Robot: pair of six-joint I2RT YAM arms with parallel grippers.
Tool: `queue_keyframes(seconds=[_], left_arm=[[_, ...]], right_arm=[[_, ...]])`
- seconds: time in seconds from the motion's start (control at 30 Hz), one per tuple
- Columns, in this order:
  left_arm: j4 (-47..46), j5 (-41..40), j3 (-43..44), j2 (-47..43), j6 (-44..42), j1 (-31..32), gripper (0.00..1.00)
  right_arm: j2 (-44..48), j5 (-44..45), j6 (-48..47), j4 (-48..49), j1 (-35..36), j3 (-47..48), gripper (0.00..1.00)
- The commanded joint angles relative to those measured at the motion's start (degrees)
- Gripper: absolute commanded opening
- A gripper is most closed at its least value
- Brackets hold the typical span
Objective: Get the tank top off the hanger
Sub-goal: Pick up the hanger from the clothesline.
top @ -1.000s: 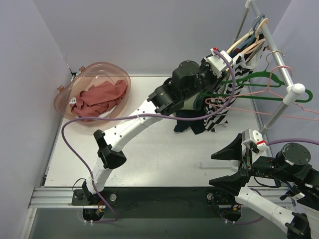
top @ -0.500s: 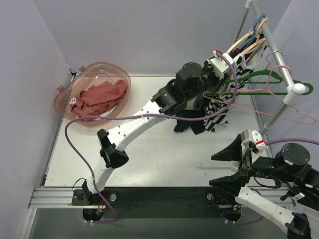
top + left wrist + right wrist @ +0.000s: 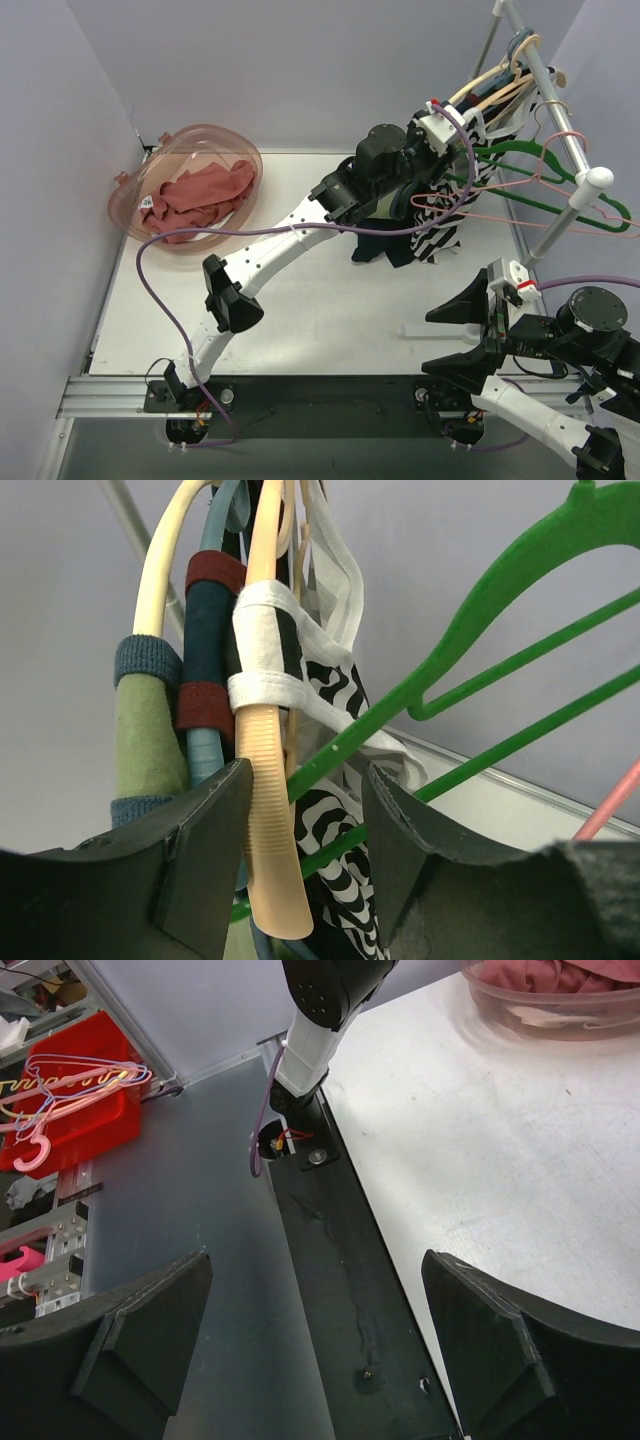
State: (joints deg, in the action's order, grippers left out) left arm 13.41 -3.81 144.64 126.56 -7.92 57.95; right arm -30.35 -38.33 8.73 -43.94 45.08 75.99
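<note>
We saw the tank top [image 3: 441, 226], a black and white striped one with white straps, hanging on a beige hanger [image 3: 271, 830] at the far right of the scene, among several other hangers on a sloped metal rail [image 3: 546, 76]. Its lower part hung down to just above the counter [image 3: 320, 300], beside a dark garment [image 3: 380, 246]. The left arm reached far and to the right, up to this bundle. The left gripper [image 3: 300, 860] was spread, with the beige hanger arm and one white strap [image 3: 266, 687] standing between its two fingers; the left finger [image 3: 205, 845] was very close to the hanger, but we could not tell if it touched it. To the left of the beige hanger were a cream hanger [image 3: 160, 570] and a blue one carrying green and navy cloth. A green hanger [image 3: 480, 610] crossed to the right, and a thin pink hanger [image 3: 560, 216] hung near it. The right gripper [image 3: 441, 336] was low at the near right, well apart from the clothes, its fingers opened wide and holding nothing. At the far left of the counter stood a pink basket [image 3: 216, 136] with a reddish cloth [image 3: 196, 195] inside.
</note>
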Motion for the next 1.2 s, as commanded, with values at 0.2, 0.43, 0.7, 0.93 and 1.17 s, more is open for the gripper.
queue_keyframes(seconds=[0.2, 0.43, 0.7, 0.93, 1.17], left_arm=[[-2.4, -2.2, 1.7, -0.9, -0.7, -1.4, 0.62], [-1.8, -3.4, -3.8, -5.3, -1.8, -1.4, 0.62], [0.4, -5.4, -5.0, -7.1, -2.8, -1.4, 0.62], [2.1, -8.0, -5.0, -7.8, -4.2, -1.4, 0.63], [2.8, -4.1, -5.2, -7.8, -1.7, -2.6, 0.62]], right_arm=[[-2.4, -0.3, 0.2, 1.4, 0.3, 1.8, 0.9], [-3.2, -0.7, -0.1, 1.4, 0.3, 1.6, 0.9], [-3.7, -0.8, 0.0, 1.6, 0.2, 1.7, 0.89], [-3.8, -0.9, 0.6, 1.8, 0.2, 1.8, 0.89], [-4.1, -1.0, 0.9, 2.3, 0.3, 1.8, 0.88]])
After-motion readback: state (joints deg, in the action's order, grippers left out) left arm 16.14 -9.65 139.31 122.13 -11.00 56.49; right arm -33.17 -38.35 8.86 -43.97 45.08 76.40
